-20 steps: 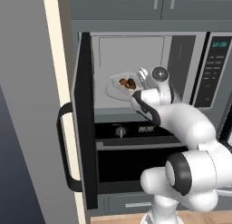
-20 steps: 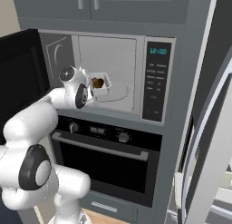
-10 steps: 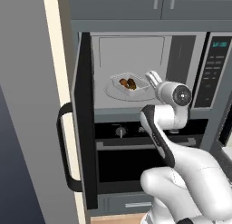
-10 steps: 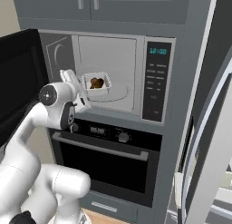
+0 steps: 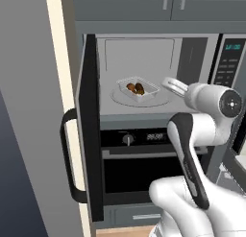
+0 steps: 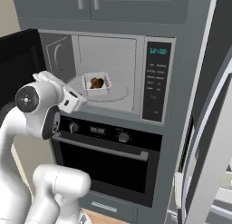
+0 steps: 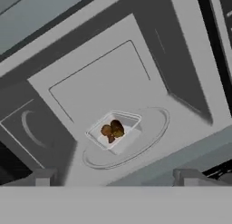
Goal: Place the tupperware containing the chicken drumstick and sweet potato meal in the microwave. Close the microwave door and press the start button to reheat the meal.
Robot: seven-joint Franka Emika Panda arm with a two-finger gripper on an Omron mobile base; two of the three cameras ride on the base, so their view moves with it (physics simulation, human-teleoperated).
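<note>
Sitting on the turntable inside the microwave [image 5: 158, 77], the tupperware [image 5: 138, 88] is placed — fingers [image 5: 174, 85] apart, empty, just outside its mouth; the door [image 5: 89, 135] stands open, edge-on, to their left.

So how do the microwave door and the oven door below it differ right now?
The microwave door is swung wide open to the left; the oven door is shut. The microwave door carries a vertical black bar handle, while the oven door carries a horizontal grey one. Both have dark glass windows.

The microwave door [image 6: 16, 69] is cut off by the frame edge; food in the tupperware [image 7: 113, 129] looks like indistinct brown lumps.
</note>
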